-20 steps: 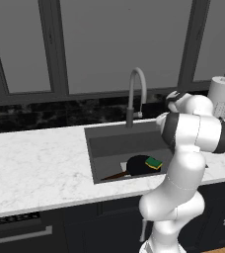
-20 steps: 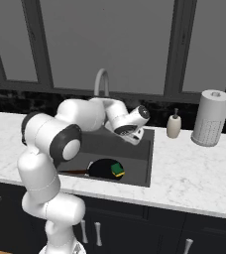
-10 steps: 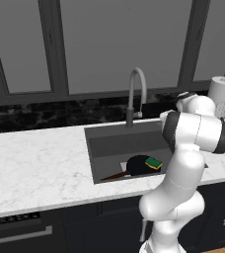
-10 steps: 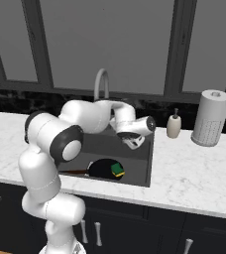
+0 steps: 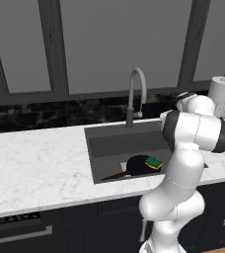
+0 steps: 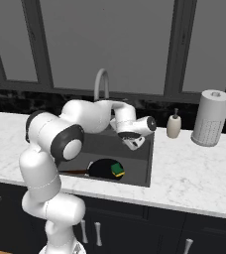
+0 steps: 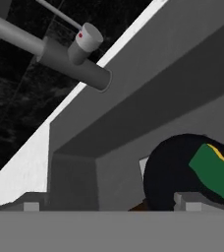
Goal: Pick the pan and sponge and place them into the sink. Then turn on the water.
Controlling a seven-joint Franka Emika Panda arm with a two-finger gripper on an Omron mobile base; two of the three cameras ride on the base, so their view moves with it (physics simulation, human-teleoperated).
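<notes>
**Pan and sponge in the basin, faucet left to reach**

White marble counter (image 5: 35, 163) runs under dark windows, with the sink (image 5: 109, 143) recessed in it. At the basin's near end lies the pan (image 6: 102, 168), its thin handle (image 5: 113, 175) pointing along the basin floor toward the robot's left. The sponge (image 6: 117, 170) rests on the pan, green layer up, at the side away from the handle. Both placing steps look done; what is left, by my reading, is the water.

Over the right part of the sink hangs the gripper (image 6: 133, 143), its fingers spread wide and holding nothing. From it the faucet (image 6: 101, 89) stands behind and to the robot's left, rising from the counter at the sink's back rim. In the hand view the faucet's body (image 7: 67, 59) crosses the upper left, with a small capped stub on it, well above the pan. So the next reach seems to go up and back-left, away from the basin floor. A soap bottle (image 6: 173, 125) and a paper towel roll (image 6: 210, 118) stand farther right.
</notes>
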